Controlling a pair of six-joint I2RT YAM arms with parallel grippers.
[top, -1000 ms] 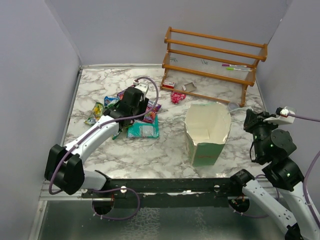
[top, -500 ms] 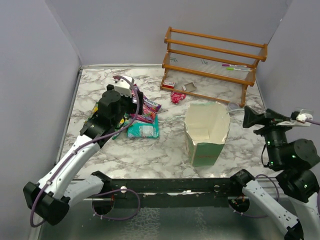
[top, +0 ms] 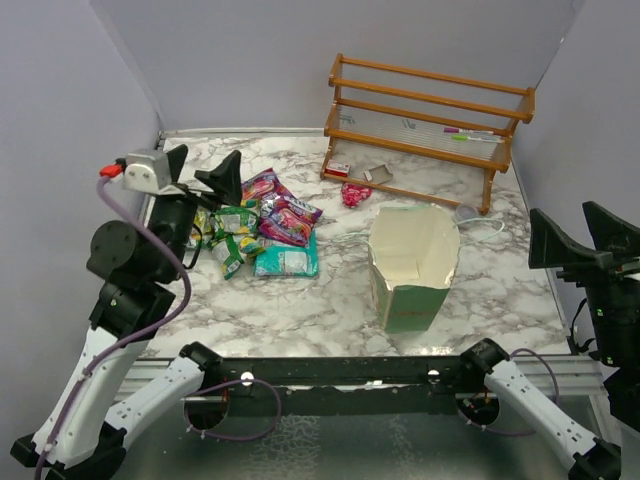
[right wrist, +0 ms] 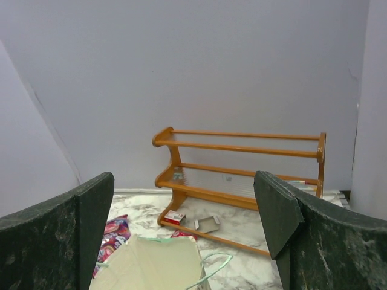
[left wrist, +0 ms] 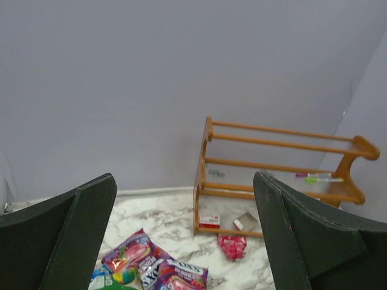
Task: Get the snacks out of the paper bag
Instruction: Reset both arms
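The left gripper (top: 200, 168) hangs high at the left, its fingers spread wide and holding nothing. Just beyond and below its fingertips the snacks (top: 262, 232) lie in a loose heap on the tabletop. A yellow-green packet (top: 230, 238) is nearest the fingers, the red-pink-purple candy bags (top: 285, 213) lie past it, and a teal-white packet (top: 288, 262) lies on the side away from them.

Further right, well apart from either gripper's fingers, the paper bag (top: 412, 268) stands upright with its mouth open. What shows of its cream inside looks bare, though the foot of the near wall is hidden. The unpacking looks done, or very nearly; at most a check of the bag's bottom is left.

The right gripper (top: 563, 222) is held up at the far right, fingers wide apart and empty. In its wrist view the bag's mouth sits low between them.

The tabletop (top: 300, 312) is white-grey marble. A wooden rack (top: 430, 120) stands at its far edge, with a small red-white box (top: 338, 169) and a small pink-red packet (top: 355, 194) at its foot. Plain pale grey walls (top: 250, 60) close in three sides.
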